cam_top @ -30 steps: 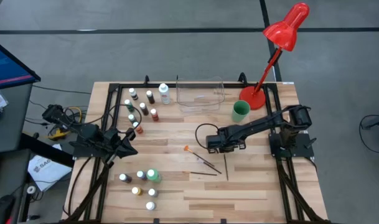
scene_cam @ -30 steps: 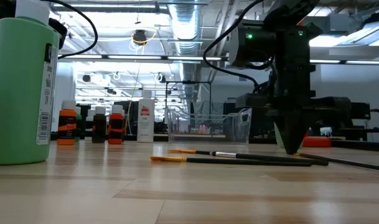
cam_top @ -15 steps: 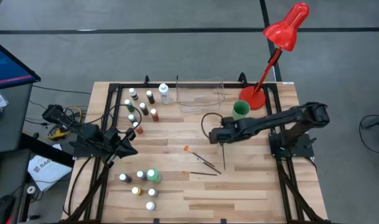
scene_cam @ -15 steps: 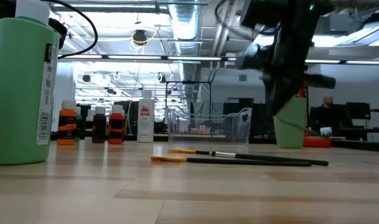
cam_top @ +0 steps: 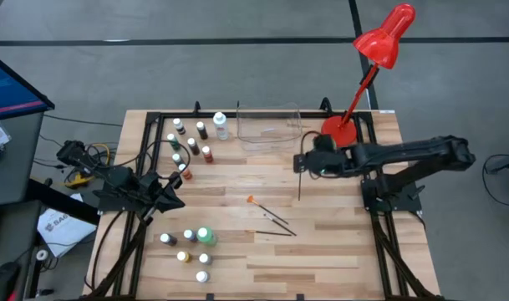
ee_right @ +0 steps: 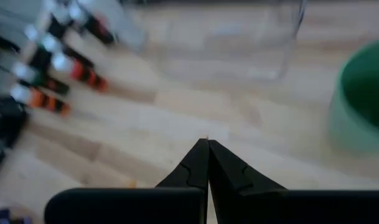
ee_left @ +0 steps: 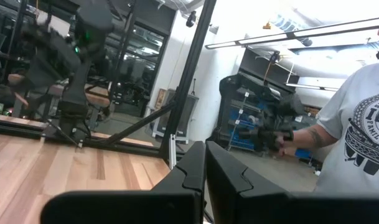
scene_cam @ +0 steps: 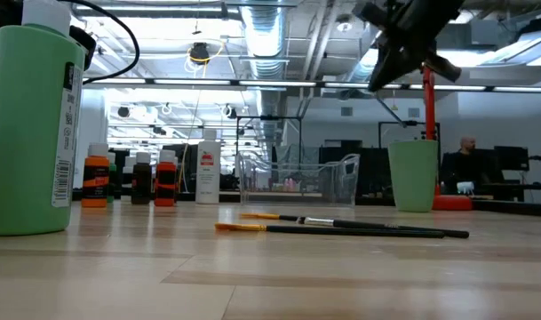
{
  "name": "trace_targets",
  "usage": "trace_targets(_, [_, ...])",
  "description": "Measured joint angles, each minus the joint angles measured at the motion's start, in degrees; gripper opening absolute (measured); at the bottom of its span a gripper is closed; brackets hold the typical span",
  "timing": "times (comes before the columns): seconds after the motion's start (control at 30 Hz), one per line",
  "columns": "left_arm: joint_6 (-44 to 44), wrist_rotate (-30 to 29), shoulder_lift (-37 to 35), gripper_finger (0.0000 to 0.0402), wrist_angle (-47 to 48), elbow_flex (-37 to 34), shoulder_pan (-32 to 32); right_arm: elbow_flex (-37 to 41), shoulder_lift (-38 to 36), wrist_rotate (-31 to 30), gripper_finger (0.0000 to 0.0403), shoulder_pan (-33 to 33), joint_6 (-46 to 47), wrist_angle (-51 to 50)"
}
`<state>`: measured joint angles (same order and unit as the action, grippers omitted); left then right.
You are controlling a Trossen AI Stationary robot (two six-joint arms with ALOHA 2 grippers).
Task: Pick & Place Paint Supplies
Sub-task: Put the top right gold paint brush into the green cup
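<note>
My right gripper (cam_top: 303, 163) hangs high over the table's far right part, beside the red lamp's base, and is shut on a thin dark brush (cam_top: 300, 182). The green cup (scene_cam: 412, 175) stands below and just beyond it, also seen in the right wrist view (ee_right: 363, 102). Three more brushes (cam_top: 272, 219) lie flat on the wood in mid-table. Small white-capped bottles stand in a far-left group (cam_top: 190, 144) and a near-left group (cam_top: 187, 248), with a tall white bottle (cam_top: 220, 125) and a tall green bottle (cam_top: 205, 237). My left gripper (cam_top: 175, 197) waits shut at the left edge. My right gripper pinches the dark brush near its upper end (cam_top: 301, 165) between its two shut fingers. The brush is lifted clear of the table and its free length runs down toward the near edge. In the right wrist view only a small pale tip (ee_right: 206, 138) shows past the fingertips.
A clear plastic tray (cam_top: 268, 125) sits at the far edge, left of the cup. The red desk lamp (cam_top: 339, 130) stands at the far right corner, its pole leaning away from the arm. A black frame rims the table. Bare wood (cam_top: 338, 242) lies at the near right.
My right gripper has risen from the table's middle and travelled toward the far right, to the green cup. The brush it is shut on has left the wood and come up with it; the other three brushes have stayed in place.
</note>
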<state>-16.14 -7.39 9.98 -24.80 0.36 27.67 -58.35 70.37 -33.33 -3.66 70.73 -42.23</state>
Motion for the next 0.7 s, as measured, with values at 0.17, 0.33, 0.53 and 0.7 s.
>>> trace_targets(0.17, [0.02, 0.01, 0.00, 0.0002, -0.09, 0.00, 0.01, 0.00, -4.97, -4.63, 0.0000, 2.43, -6.75, -0.08])
trace_targets(0.33, [0.00, 0.01, 0.00, 0.0002, -0.15, 0.01, -0.01, -0.01, -8.24, -8.15, 0.0000, 5.81, -15.38, 1.07])
trace_targets(0.53, [0.01, 0.01, 0.00, 0.0002, -0.17, 0.02, 0.01, -0.04, -10.70, -9.85, 0.0000, 10.43, -24.24, 2.08])
trace_targets(0.7, [0.02, 0.01, 0.00, 0.0002, -0.17, 0.00, -0.01, -0.04, -12.97, -10.02, 0.0000, 13.23, -32.11, 7.47])
